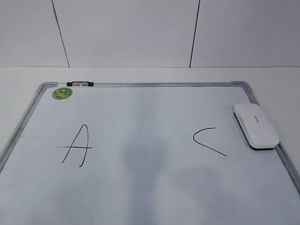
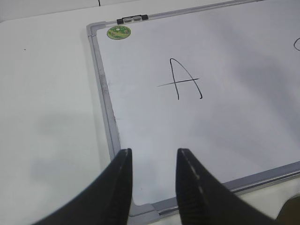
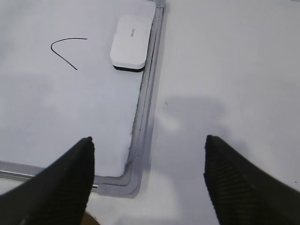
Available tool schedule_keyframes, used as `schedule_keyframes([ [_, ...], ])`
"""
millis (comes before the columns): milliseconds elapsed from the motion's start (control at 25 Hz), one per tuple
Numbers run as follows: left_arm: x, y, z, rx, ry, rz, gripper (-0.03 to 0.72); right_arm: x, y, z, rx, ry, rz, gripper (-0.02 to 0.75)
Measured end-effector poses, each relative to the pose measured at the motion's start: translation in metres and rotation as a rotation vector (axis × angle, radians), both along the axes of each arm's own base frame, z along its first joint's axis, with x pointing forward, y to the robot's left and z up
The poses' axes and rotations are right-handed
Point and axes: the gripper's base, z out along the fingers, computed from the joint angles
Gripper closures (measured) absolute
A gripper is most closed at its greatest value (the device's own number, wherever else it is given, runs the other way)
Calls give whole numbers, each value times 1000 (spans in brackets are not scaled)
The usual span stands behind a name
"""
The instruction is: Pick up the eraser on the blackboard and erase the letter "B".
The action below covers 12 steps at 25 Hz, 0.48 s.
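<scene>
Light is bright, even and cool in all three views, falling from above and casting no hard edges. In the exterior view soft grey shadows lie on the near half of the blackboard (image 1: 140, 187), darkest at centre and near right; the eraser (image 1: 257, 125) throws only a thin dark line beneath its near edge. The letters stay sharp, with no strong glare. In the left wrist view a faint smudge of shadow sits on the table (image 2: 47, 131) to the left, and the near left gripper (image 2: 153, 161) is soft and dark. In the right wrist view a pale shadow lies on the table right of the frame, and the right gripper (image 3: 148, 150) fingers are blurred.
</scene>
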Motion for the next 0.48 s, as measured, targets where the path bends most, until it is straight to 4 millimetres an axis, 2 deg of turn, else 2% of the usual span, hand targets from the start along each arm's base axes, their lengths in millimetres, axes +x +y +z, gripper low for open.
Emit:
schedule_keyframes([
  [480,0,0,0,3,-1,0,451,0,0,0,-1,-6,-1,163],
])
